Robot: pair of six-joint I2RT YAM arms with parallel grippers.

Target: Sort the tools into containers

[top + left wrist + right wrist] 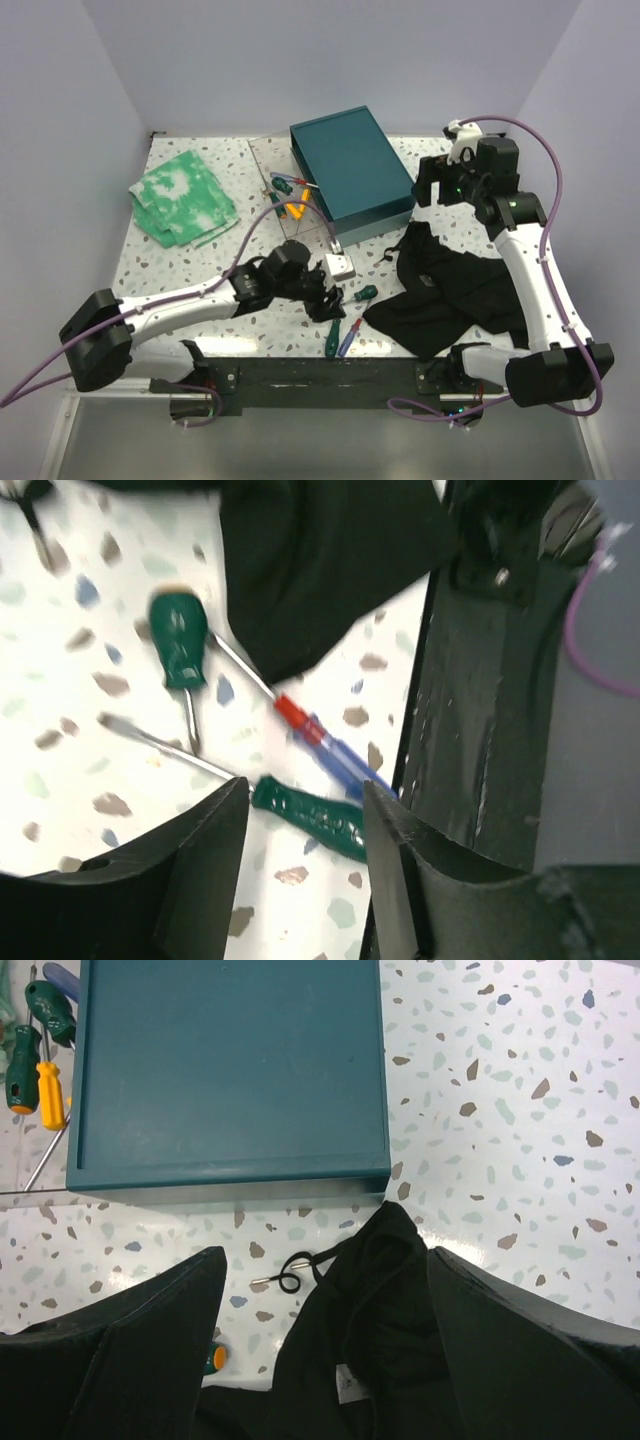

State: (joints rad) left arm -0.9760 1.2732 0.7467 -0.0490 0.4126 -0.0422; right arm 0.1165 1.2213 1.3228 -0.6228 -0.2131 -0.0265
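Observation:
My left gripper (325, 297) is open and low over the table. In the left wrist view its jaws (305, 792) stand on either side of a green-handled screwdriver (310, 817), not touching it. A red-and-blue screwdriver (325, 738) and another green one (178, 652) lie just beyond. In the top view these lie near the front edge (332, 335), (346, 338), (360, 294). A clear box (270, 155) holds several green and orange screwdrivers (288, 205). My right gripper (432, 187) is open and empty, held high by the teal box (350, 170).
A black cloth (450, 290) lies at the front right, and it also shows under the right gripper (390, 1340). A green-white cloth (183, 197) lies at the back left. A small white block (341, 264) is part of the left gripper. The black base plate (470, 710) borders the tools.

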